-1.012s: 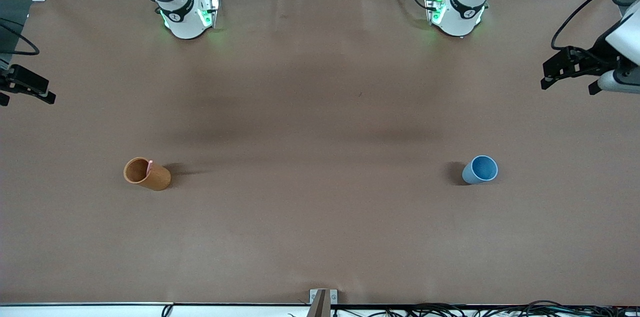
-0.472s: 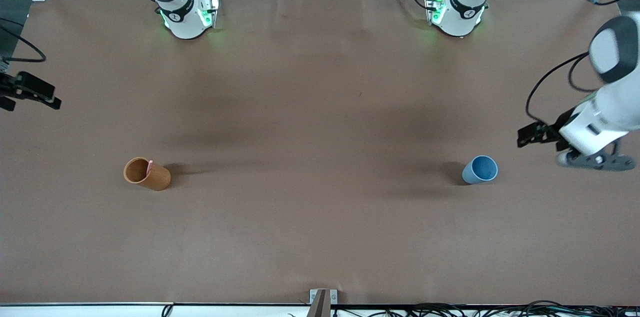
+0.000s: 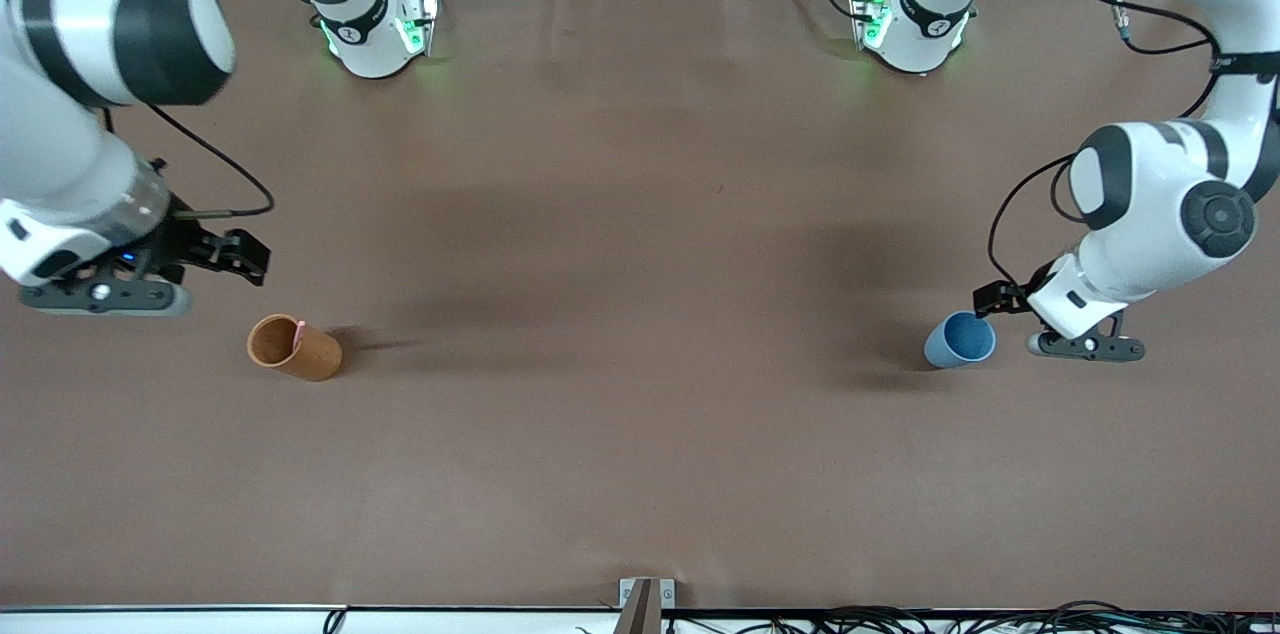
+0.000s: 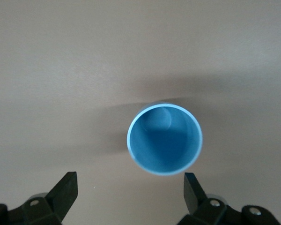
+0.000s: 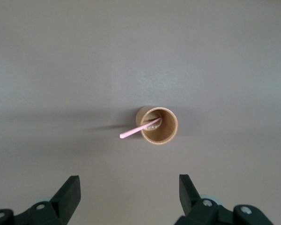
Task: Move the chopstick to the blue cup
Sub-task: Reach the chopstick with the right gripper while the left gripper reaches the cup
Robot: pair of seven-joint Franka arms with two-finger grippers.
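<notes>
Both arms have swung in from the table's ends within the last second. The right claw was out at the table edge and now hangs high above the table, still well above the orange cup, on the side away from the front camera. The left claw, which was parked well apart from the cups, has come down just beside the blue cup, at its rim on the left arm's side. The chopstick has not moved: it stands in the orange cup at the right arm's end of the table, leaning on the rim with its pink tip poking out. The blue cup sits upright and empty at the left arm's end, well apart from the orange one and about level with it. In the right wrist view the right claw's fingers are spread wide, with the orange cup and chopstick in sight between them but lower down; nothing is pinched. The left claw's fingers are spread as well, the blue cup's mouth showing between them. So the approach looks still under way and the grasp not begun: the right arm seems set to pick the stick, while the left may be about to steady or fetch the blue cup.
</notes>
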